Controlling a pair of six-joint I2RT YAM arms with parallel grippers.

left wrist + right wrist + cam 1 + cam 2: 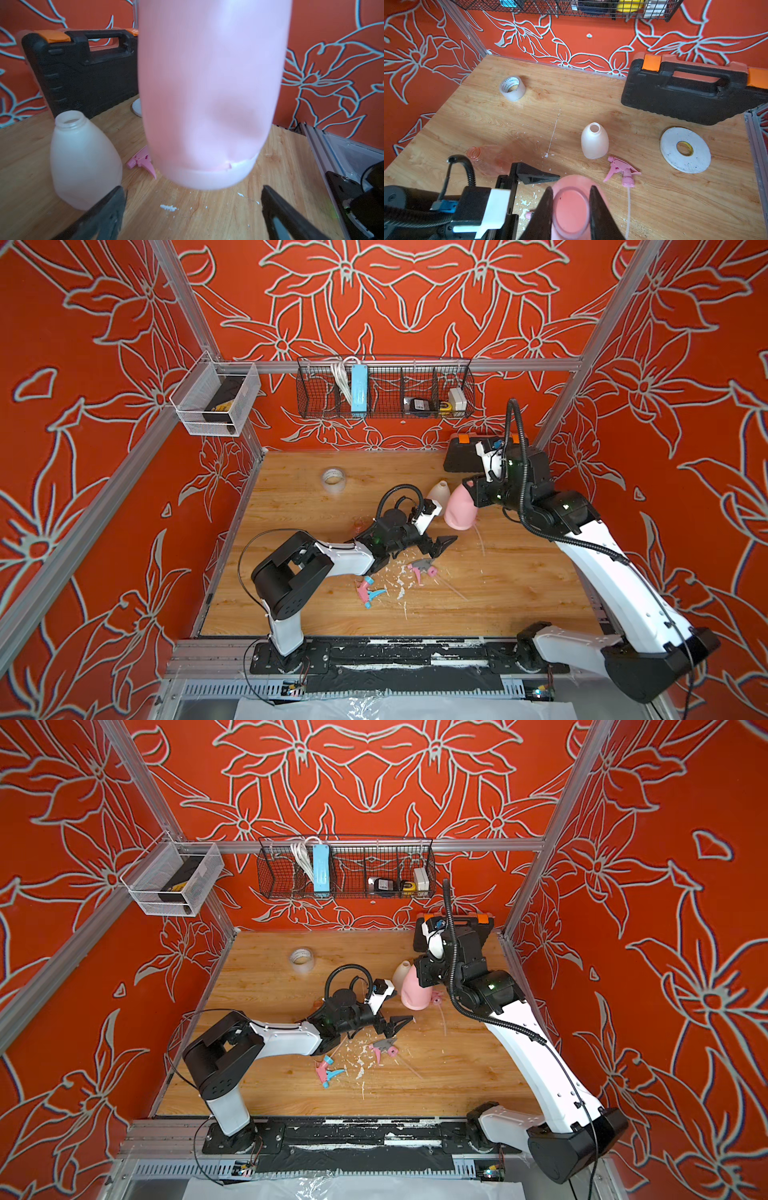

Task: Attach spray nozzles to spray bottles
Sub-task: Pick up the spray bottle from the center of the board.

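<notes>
Right wrist view: right tool (pixel 571 188) is clamped on the pink bottle (pixel 571 209) near its neck, mouth bare; left tool (pixel 444 546) gapes wide and empty, just short of that bottle. Nothing is attached yet. The all-pink nozzle (pixel 623 172) lies loose on the table (pixel 571 93) beside the open white bottle (pixel 594 143). The grey-top nozzle (pixel 424 568) and blue-part nozzle (pixel 368 591) lie loose near the left arm. The clear orange-pink bottle (pixel 488 160) is on its side, uncapped. My read: zero of three done, first pairing being set up.
</notes>
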